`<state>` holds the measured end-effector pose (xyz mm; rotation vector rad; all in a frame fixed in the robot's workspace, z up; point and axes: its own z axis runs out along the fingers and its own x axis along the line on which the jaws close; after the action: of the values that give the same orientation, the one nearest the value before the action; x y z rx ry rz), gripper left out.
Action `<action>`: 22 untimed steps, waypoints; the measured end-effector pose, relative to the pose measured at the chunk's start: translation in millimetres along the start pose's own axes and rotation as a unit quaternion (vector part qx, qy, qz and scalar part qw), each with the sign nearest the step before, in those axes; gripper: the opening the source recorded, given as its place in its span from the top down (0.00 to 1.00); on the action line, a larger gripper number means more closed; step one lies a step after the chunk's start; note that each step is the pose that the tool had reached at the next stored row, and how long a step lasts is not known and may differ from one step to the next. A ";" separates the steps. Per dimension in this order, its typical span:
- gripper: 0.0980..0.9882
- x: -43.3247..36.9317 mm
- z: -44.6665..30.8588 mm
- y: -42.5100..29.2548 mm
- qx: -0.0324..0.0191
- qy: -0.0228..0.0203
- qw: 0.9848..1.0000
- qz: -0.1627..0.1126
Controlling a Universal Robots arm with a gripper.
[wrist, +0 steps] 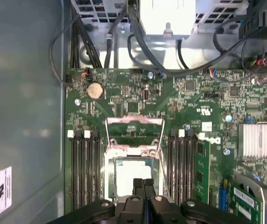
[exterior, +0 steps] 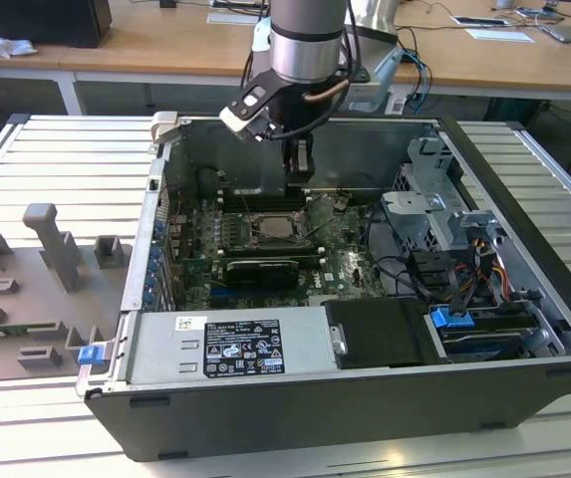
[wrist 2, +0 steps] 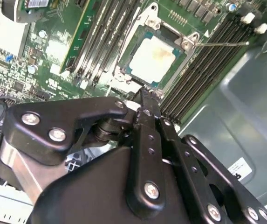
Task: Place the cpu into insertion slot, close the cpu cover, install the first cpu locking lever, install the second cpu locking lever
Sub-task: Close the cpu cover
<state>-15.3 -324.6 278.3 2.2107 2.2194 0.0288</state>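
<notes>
Black metal claw (wrist: 143,182), its two fingers closed together, hangs close over one square silver-beige cpu (wrist 2: 153,58). One silver-rimmed insertion slot (wrist: 109,173) holds it.

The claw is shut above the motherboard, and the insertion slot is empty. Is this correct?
Not quite: the insertion slot is not empty; the cpu lies in it, as the second wrist view shows. The claw is indeed shut above the motherboard.

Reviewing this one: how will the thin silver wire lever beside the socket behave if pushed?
The thin silver wire lever looks long and slender, so it is probably springy rather than stiff. Its smooth round metal may slip off the narrow tips of the black end effector. One end seems anchored at the silver-rimmed square socket, so it likely pivots, not slides.
</notes>
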 end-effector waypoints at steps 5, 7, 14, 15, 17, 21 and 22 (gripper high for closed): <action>0.99 0.2 1.9 7.4 0.000 0.000 1.000 -0.005; 0.99 0.6 3.7 10.7 0.000 0.000 1.000 -0.005; 0.99 3.0 11.7 28.6 0.000 0.000 1.000 -0.012; 0.99 3.3 12.3 30.5 0.000 0.000 1.000 -0.012; 0.99 3.7 13.3 33.4 0.000 0.000 1.000 -0.012; 0.99 4.3 14.6 42.4 0.000 0.000 1.000 -0.012; 0.99 5.2 15.5 46.4 0.000 0.000 1.000 -0.012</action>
<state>31.3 -319.1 263.7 2.1836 2.2465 0.0291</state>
